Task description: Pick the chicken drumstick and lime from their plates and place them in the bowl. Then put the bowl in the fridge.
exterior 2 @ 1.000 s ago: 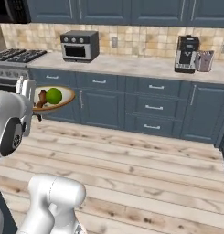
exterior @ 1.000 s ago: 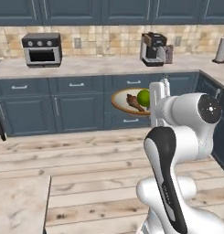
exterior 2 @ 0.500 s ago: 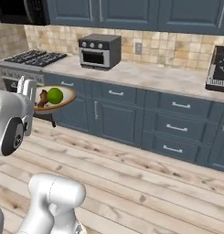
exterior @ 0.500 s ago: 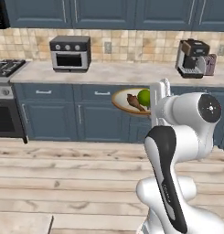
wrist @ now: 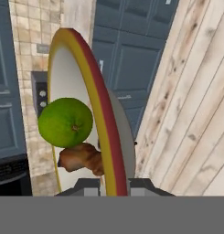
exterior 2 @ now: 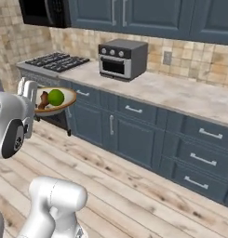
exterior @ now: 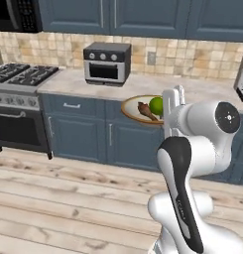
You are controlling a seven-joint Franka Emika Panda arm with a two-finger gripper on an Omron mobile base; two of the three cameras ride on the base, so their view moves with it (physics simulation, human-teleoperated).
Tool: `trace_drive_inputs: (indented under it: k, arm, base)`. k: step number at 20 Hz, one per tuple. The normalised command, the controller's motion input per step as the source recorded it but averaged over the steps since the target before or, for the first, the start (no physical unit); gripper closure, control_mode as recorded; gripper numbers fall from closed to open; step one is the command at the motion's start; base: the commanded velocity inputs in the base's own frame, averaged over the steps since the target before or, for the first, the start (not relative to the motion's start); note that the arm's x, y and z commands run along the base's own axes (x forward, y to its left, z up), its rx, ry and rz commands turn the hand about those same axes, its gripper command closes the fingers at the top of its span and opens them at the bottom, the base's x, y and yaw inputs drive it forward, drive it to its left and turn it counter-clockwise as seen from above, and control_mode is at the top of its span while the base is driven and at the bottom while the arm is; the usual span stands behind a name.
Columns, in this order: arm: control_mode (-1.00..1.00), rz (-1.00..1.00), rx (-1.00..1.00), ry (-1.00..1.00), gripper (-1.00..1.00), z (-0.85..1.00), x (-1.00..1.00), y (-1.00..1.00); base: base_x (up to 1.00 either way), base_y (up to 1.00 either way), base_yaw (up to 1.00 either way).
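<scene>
One round lime (exterior: 156,105) and knobbly drumstick (exterior: 145,110) in pincer-gripped (wrist: 112,183) shallow bowl (exterior: 131,111).

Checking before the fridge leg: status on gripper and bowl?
Gripper shut on bowl rim, bowl carried level above the floor. Lime and chicken drumstick inside. Toaster oven and stove ahead.

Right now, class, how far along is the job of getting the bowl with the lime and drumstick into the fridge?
Done: the lime and chicken drumstick lie together in the bowl. In hand: the tool is shut on the bowl's rim, carrying it level in the air beside blue cabinets and a stove. Left: setting the bowl inside the fridge.
</scene>
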Motion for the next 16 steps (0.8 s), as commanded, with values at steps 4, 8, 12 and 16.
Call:
trace_drive_inputs:
  k: [4,8,12,16]
  arm:
    - [1.00,0.00,0.00,0.00,1.00,0.00,0.00,0.00]
    - [1.00,0.00,0.00,0.00,1.00,0.00,0.00,0.00]
    - [1.00,0.00,0.00,0.00,1.00,0.00,0.00,0.00]
    - [1.00,0.00,0.00,0.00,1.00,0.00,0.00,0.00]
  base:
    - [0.83,0.00,0.39]
    - [0.70,-0.01,0.53]
    - [0.70,-0.02,0.54]
    - [0.73,0.00,0.51]
